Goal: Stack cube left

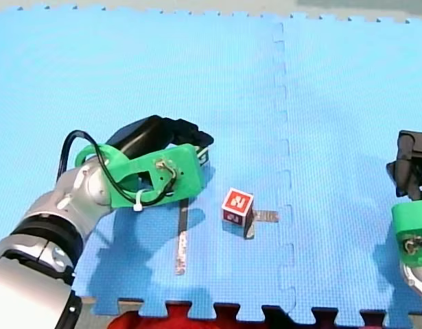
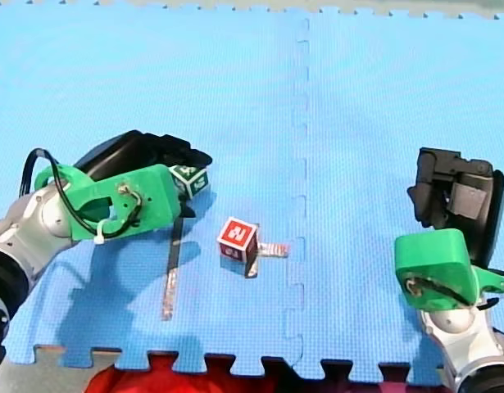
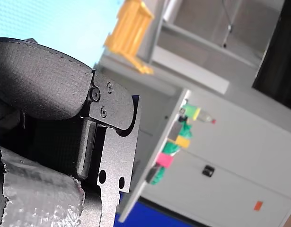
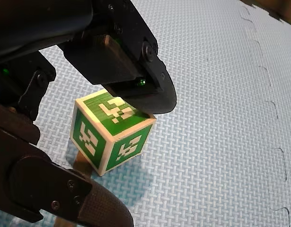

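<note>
Head views: the left hand (image 2: pixel 145 155) reaches in over the blue foam mat (image 2: pixel 358 98), and its fingers (image 2: pixel 182 154) are closed around the green cube (image 2: pixel 191 179), which peeks out just past the fingertips. The red cube (image 2: pixel 238 237) sits on the mat a little beyond those fingertips, toward the middle of the mat and apart from the green cube. The red cube rests over one end of a short tape strip (image 2: pixel 274 249). A longer tape strip (image 2: pixel 171 278) runs along the mat from under the left hand's fingers. The right hand (image 2: pixel 448 192) is well apart from both cubes, at the far side of the mat, holding nothing with its fingers uncurled.

First wrist view: a dark padded finger (image 3: pixel 41 80) sits close to the camera beside a part wrapped in silver tape (image 3: pixel 36 198). Beyond them are a grey cabinet (image 3: pixel 216 142) and a yellow object (image 3: pixel 128 28). Whether this hand is closed cannot be told here.

Second wrist view: this is the left hand. One fingertip presses on the green cube's top face near a corner. Another dark finger lies close to its lower side, so the cube sits between them. Whether the cube's underside touches the mat cannot be told.
</note>
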### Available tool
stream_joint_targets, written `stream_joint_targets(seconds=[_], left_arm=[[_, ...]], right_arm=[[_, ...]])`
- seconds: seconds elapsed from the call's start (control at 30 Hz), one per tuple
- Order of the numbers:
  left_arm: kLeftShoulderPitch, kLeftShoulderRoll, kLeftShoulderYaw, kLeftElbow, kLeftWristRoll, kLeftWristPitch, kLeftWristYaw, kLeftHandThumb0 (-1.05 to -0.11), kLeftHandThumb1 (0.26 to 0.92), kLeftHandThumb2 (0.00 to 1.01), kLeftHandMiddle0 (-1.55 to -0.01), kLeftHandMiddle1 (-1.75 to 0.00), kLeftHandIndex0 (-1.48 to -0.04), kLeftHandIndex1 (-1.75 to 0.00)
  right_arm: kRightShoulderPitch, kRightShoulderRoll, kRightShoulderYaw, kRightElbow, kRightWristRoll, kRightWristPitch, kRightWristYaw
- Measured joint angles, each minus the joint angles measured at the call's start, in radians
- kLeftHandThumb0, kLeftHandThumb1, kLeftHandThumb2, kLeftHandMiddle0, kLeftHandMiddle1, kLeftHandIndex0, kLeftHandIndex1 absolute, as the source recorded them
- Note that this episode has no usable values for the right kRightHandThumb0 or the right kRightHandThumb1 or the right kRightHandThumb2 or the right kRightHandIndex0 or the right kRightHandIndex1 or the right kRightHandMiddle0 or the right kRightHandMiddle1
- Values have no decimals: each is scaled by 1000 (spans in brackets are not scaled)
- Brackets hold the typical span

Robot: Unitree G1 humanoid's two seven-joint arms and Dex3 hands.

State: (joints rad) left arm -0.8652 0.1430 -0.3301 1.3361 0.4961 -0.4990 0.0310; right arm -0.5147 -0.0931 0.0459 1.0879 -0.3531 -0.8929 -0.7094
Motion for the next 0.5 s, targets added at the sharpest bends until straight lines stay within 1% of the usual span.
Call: stream_joint_targets(seconds=[0.07,0.33,0.5], left_arm=[[0,3,-2,0,3,1,-4,-564,658,0,-875,-1746,-618,0],[-4,13,-10,1,6,4,-22,-561,656,0,-876,-1746,-617,-2],[-10,22,-18,3,18,12,-15,-569,658,1,-875,-1746,-526,0]], right_arm=[[0,1,0,0,1,1,1],[0,4,-2,-2,1,5,1],[1,6,-2,-2,1,5,1]])
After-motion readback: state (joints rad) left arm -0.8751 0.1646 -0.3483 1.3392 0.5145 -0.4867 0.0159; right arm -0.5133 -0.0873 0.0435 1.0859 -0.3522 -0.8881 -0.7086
